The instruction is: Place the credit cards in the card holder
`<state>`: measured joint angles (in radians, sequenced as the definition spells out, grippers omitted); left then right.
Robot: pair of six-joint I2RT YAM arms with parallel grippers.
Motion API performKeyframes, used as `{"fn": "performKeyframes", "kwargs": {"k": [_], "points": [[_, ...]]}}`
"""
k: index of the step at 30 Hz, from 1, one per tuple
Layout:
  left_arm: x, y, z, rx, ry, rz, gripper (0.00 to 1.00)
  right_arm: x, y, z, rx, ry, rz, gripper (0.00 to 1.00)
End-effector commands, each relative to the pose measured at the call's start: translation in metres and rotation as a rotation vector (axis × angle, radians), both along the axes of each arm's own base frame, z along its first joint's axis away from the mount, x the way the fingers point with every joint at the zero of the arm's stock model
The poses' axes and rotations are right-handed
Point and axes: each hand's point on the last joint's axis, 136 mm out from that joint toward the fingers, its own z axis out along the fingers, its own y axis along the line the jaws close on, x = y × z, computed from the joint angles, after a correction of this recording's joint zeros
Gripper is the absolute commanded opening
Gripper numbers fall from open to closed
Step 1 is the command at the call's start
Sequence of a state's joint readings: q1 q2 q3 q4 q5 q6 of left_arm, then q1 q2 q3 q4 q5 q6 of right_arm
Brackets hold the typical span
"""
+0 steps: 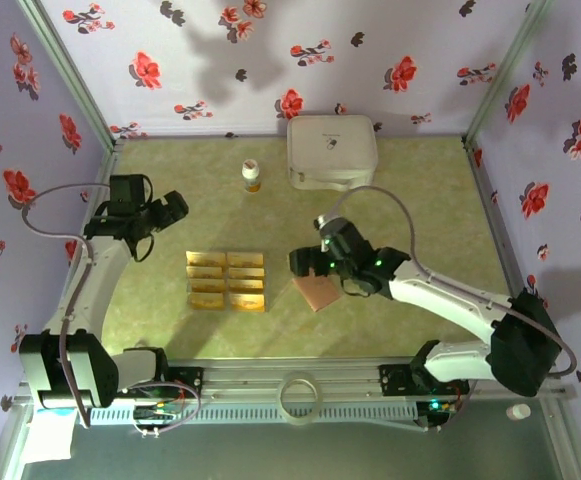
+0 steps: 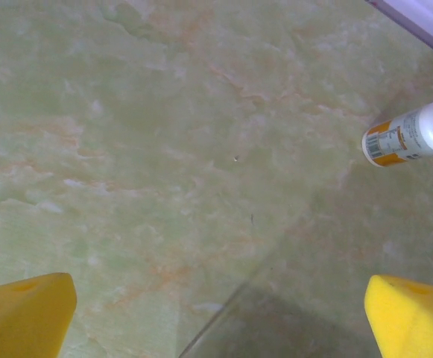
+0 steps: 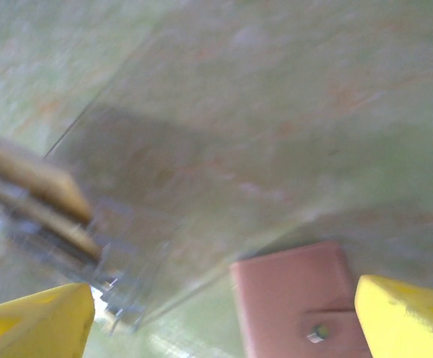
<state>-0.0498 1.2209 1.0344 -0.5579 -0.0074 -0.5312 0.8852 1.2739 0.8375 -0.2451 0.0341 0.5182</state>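
Credit cards (image 1: 226, 281): shiny gold-yellow thin rectangles in two touching columns, mid-surface, at 9 o'clock of the card holder.
Surface (image 1: 420, 220): green marbled sheet.
White box (image 1: 331, 150): large, rounded, at the 12 o'clock edge.
Right hand (image 3: 223, 321): yellow fingers spread, pinching nothing, over the card holder.
Left hand (image 2: 220, 321): spread wide, empty, at 10 o'clock of the cards.
Card holder (image 3: 298, 306): flat pinkish-tan wallet lying between the right fingers.
Bottle (image 2: 410, 134): small, white, orange-labelled, at 9 o'clock of the box.
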Motion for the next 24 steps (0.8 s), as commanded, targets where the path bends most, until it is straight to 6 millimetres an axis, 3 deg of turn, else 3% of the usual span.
{"fn": "performKeyframes", "kwargs": {"k": [1,5,12,18,24], "points": [[-0.003,-0.005,0.002,0.017,0.037,-0.053,1.0,-0.024,0.024,-0.009,-0.011,0.009,0.041,0.9],[0.002,-0.003,0.003,0.02,0.042,-0.049,1.0,-0.057,0.065,-0.024,-0.009,0.017,0.147,0.89],[0.019,0.012,0.016,0.027,0.041,-0.012,1.0,-0.097,0.134,-0.041,0.004,0.025,0.292,0.89],[0.029,0.024,0.026,-0.015,0.034,0.013,1.0,-0.12,0.188,-0.061,0.005,0.04,0.373,0.87],[0.036,0.031,0.032,-0.033,0.026,0.02,1.0,-0.135,0.222,-0.085,-0.013,0.075,0.418,0.87]]}}
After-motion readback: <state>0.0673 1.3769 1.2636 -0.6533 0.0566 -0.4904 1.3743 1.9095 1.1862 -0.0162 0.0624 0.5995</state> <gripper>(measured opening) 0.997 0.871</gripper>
